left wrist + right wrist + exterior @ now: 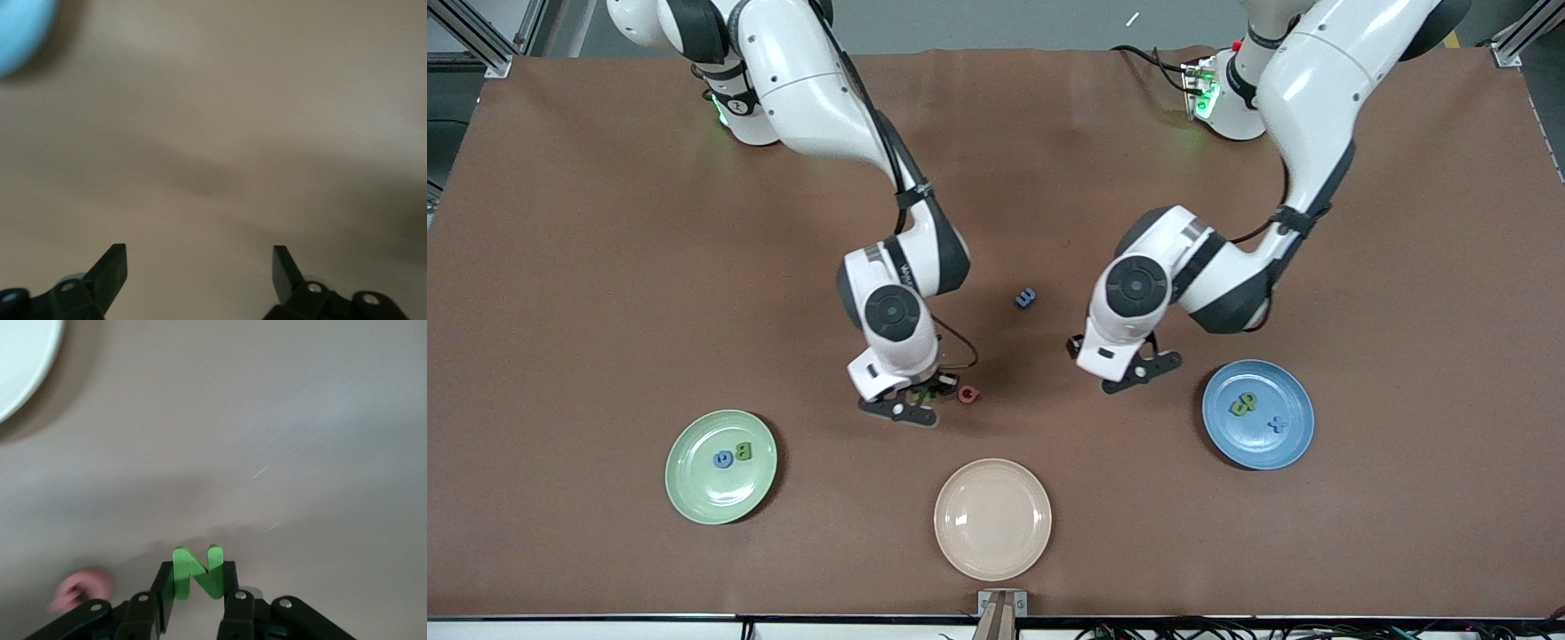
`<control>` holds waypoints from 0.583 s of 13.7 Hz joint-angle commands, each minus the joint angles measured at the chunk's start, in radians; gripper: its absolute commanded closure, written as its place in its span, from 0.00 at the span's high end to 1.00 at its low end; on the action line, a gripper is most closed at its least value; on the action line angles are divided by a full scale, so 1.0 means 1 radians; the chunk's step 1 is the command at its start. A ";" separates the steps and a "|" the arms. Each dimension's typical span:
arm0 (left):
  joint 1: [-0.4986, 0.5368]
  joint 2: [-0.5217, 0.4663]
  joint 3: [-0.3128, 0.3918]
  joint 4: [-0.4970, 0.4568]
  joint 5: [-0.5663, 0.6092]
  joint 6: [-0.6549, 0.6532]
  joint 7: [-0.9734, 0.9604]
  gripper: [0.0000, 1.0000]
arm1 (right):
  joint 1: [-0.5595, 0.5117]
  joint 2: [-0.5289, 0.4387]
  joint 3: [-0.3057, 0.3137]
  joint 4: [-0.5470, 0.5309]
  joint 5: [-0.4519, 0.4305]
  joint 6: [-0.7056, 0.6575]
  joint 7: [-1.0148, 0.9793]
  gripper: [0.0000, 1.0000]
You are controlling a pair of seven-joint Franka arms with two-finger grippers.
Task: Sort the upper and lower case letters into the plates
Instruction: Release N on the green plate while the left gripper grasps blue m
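Observation:
My right gripper (914, 407) is shut on a green letter N (195, 572), low over the table between the pale green plate (694, 498) and a red letter (967, 394); the wrist view shows the gripper (198, 579) and the red letter (81, 588) beside it. The green plate holds a blue letter (722, 459) and a green letter (743, 451). My left gripper (1141, 371) is open and empty (200, 267), well above bare table beside the blue plate (1280, 449), which holds a green letter (1242, 404) and a blue letter (1278, 424). A blue letter (1026, 298) lies between the arms.
A cream-beige plate (992, 518) sits empty near the table's front edge, between the two other plates; its rim shows in the right wrist view (20, 367). The blue plate's edge shows in the left wrist view (20, 30).

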 commanded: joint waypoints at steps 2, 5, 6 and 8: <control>-0.112 0.082 0.011 -0.006 -0.010 0.163 -0.267 0.87 | -0.010 -0.010 -0.134 -0.024 -0.021 -0.030 -0.272 0.02; -0.146 0.090 0.014 -0.056 -0.006 0.195 -0.382 0.83 | -0.143 -0.005 -0.152 -0.027 -0.108 -0.017 -0.522 0.05; -0.155 0.087 0.014 -0.076 -0.004 0.221 -0.439 0.82 | -0.184 -0.005 -0.152 -0.027 -0.110 -0.014 -0.598 0.06; -0.168 0.078 0.014 -0.107 -0.003 0.228 -0.528 0.81 | -0.247 0.002 -0.150 -0.027 -0.107 0.010 -0.705 0.11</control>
